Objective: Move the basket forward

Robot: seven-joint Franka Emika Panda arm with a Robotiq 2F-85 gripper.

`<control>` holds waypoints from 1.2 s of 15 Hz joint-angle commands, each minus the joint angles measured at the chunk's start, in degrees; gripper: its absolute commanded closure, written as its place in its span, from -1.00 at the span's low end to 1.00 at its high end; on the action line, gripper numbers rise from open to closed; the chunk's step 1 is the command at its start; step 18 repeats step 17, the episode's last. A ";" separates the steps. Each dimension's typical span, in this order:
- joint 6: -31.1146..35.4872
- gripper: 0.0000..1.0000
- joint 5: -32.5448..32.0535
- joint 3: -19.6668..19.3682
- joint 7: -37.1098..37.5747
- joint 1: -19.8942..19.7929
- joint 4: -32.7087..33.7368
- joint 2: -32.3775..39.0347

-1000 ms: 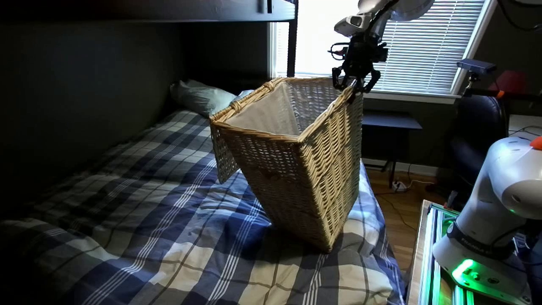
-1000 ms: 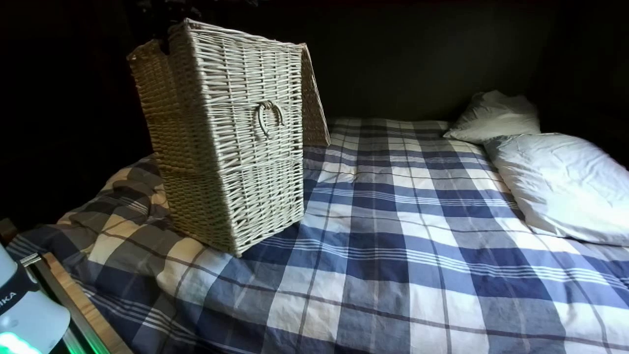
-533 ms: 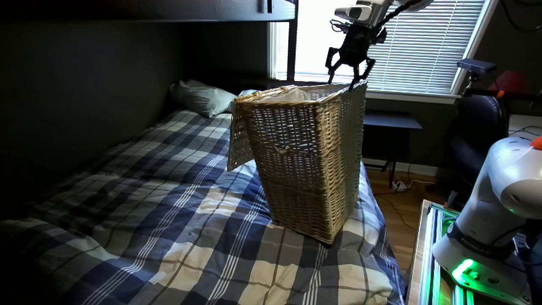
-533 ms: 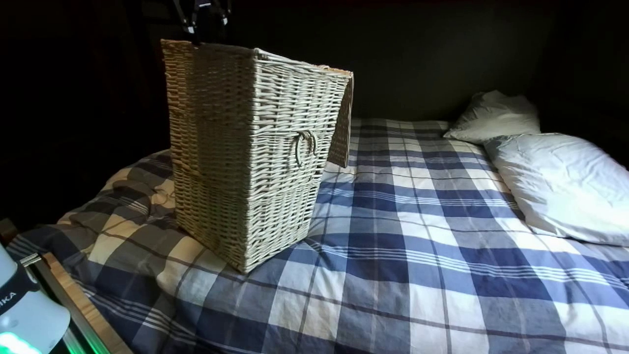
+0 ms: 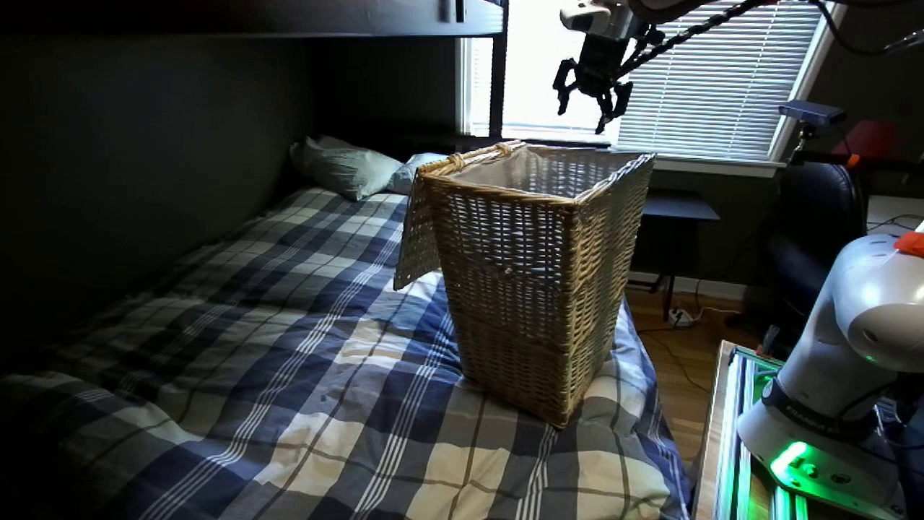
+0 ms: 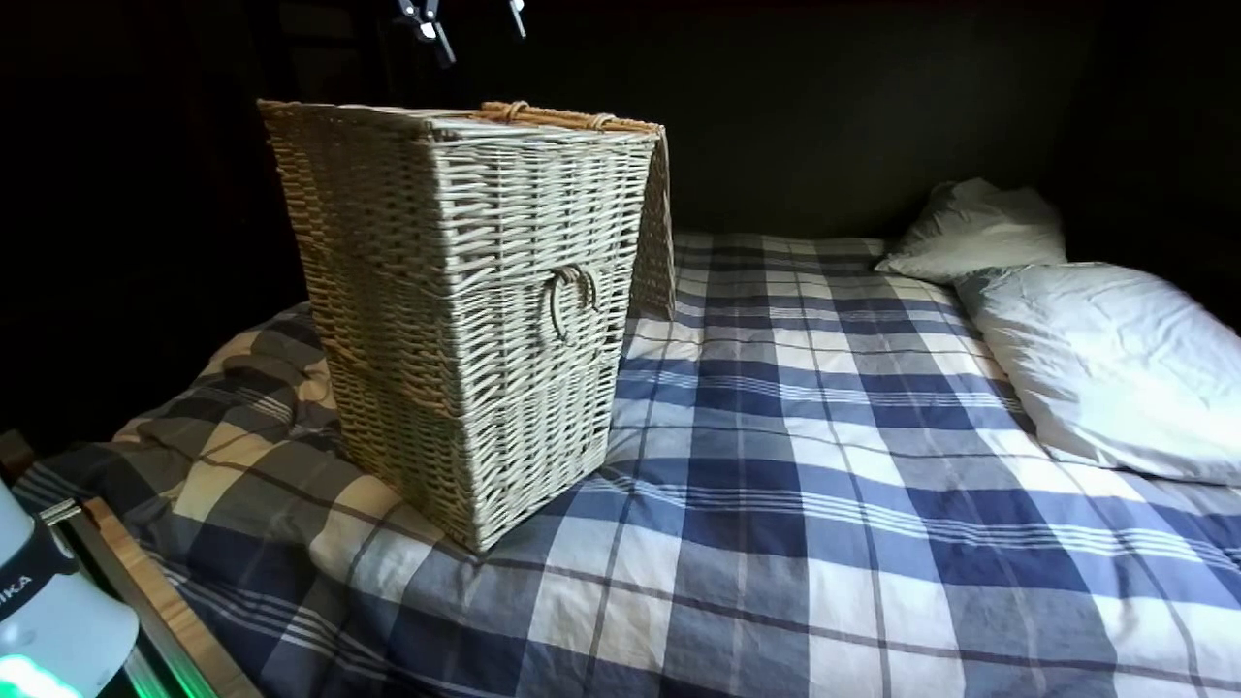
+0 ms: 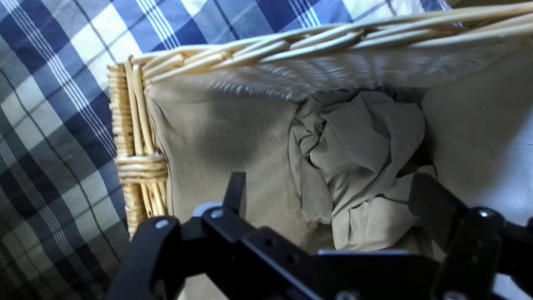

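Window [image 5: 538, 65]: glares white in an exterior view, edged by a pale frame [image 5: 811, 65], veiled in part by lowered horizontal blinds [image 5: 751, 94]
Wall [image 5: 180, 144]: dark, sunk in shadow in both exterior views, near black in places
Plaid duvet [image 5: 238, 404]: spreads wrinkled through every view, checked in blue, grey, white and beige
Pillows [image 6: 1105, 359]: pale, rumpled, lying together on the duvet, brightly lit in an exterior view
Overhang [image 5: 253, 17]: dark, juts above the duvet, meets a black post [image 5: 498, 87] before the window
Floor [image 5: 682, 404]: brown wood, bordered by a white baseboard [image 5: 722, 289], bearing a small white box [image 5: 680, 318]
Desk [image 5: 675, 204]: dark, flat-topped, below the window
Chair [image 5: 819, 202]: dark, round-backed, half lost in gloom
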 commanded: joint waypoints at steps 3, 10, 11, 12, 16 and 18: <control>-5.34 -1.00 -3.17 -1.01 13.15 -2.13 10.99 11.27; -13.31 -1.00 2.50 -7.13 19.48 -7.72 26.34 22.97; -14.52 -1.00 3.85 -7.84 20.31 -8.74 27.96 23.71; -15.61 -1.00 5.17 -8.45 21.37 -9.71 29.24 24.32; -14.78 -1.00 5.52 -8.57 20.72 -11.12 28.75 23.67; -14.82 -1.00 5.71 -8.63 20.99 -11.29 29.05 23.81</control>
